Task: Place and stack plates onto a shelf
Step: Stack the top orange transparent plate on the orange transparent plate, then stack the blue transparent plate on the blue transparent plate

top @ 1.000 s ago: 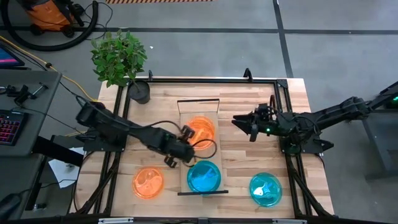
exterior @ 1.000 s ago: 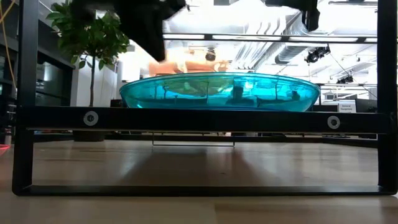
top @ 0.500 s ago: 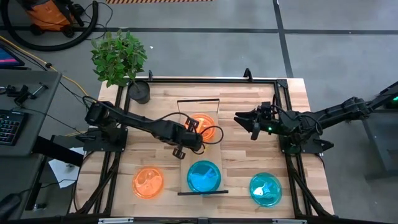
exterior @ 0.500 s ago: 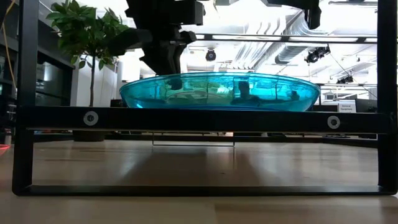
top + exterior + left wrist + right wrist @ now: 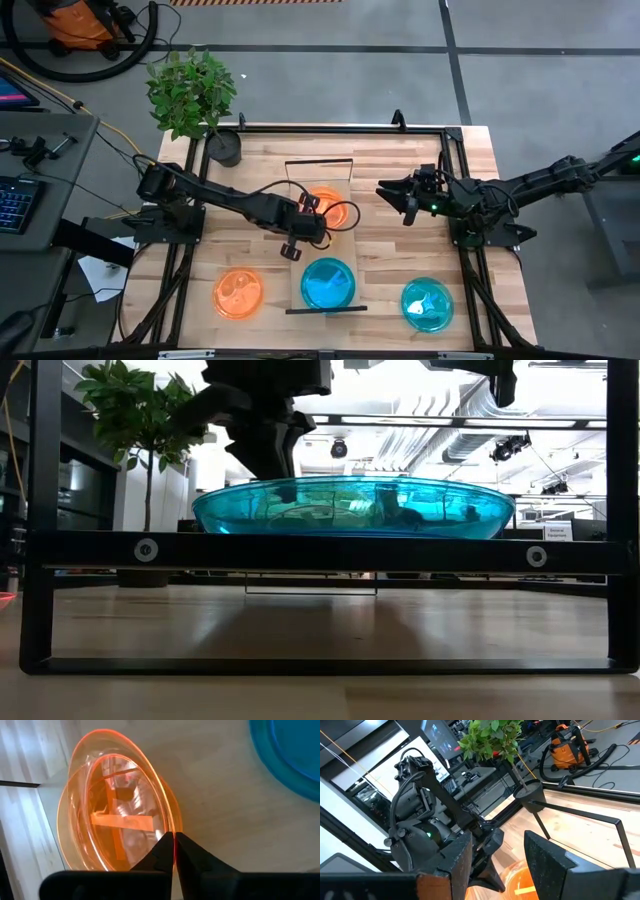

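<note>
While our left arm reaches in over the middle of the butcher-block table [image 5: 400, 270], we see the left gripper [image 5: 174, 843] pinched tight on the rim of an orange plate [image 5: 122, 820], its two dark fingers [image 5: 195, 857] nearly meeting with only the thin plastic edge between them. From above, that plate [image 5: 326, 203] sits on the far part of the light-wood shelf [image 5: 312, 174], and the gripper [image 5: 309, 212] is at its near-left edge. We find a teal-blue plate [image 5: 328, 283] on the near end of the same shelf, resting on the dark bar [image 5: 330, 551] in the low view. Another orange plate [image 5: 239, 293] and another teal plate [image 5: 427, 303] lie on the table either side. Our right gripper [image 5: 406, 198] hovers right of the shelf, fingers [image 5: 547, 855] spread apart and holding nothing
</note>
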Controlling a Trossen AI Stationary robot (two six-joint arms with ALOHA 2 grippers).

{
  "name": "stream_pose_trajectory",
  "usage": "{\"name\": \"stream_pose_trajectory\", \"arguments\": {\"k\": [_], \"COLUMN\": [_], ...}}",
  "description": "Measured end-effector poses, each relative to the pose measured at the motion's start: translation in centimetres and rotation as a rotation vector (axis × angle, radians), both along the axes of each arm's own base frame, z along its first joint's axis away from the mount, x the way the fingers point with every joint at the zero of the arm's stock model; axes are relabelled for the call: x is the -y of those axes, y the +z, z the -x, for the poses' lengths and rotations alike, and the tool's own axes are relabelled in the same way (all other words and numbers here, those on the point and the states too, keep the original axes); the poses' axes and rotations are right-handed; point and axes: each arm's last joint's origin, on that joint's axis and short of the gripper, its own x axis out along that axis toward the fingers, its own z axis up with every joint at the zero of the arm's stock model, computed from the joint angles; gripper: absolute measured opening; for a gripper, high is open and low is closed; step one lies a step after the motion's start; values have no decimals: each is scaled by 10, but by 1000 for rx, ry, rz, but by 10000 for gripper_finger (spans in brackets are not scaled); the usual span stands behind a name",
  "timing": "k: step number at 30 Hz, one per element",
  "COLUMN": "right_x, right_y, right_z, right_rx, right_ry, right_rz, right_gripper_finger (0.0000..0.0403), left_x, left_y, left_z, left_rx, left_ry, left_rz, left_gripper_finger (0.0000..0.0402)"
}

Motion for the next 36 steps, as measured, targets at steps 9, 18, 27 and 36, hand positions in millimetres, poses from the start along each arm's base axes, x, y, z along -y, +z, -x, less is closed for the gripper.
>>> {"name": "stream_pose_trajectory", "arguments": {"k": [9,18,27,36], "right_x": [0,0,0,0], "right_y": [0,0,0,-2], "right_z": [0,0,0,0], "right_rx": [0,0,0,-14], "right_ry": [0,0,0,12], "right_rz": [0,0,0,-31], "right_gripper_finger": [163,163,163,163], "left_x": [-6,-9,-14,-14], "left_y": [0,0,52,95], "left_z": [-1,-2,24,102], "left_rx": [6,17,143,810], "left_ry": [18,78,265,311], "left_rz": [-1,21,299,661], "left_gripper_finger": [47,112,146,147]}}
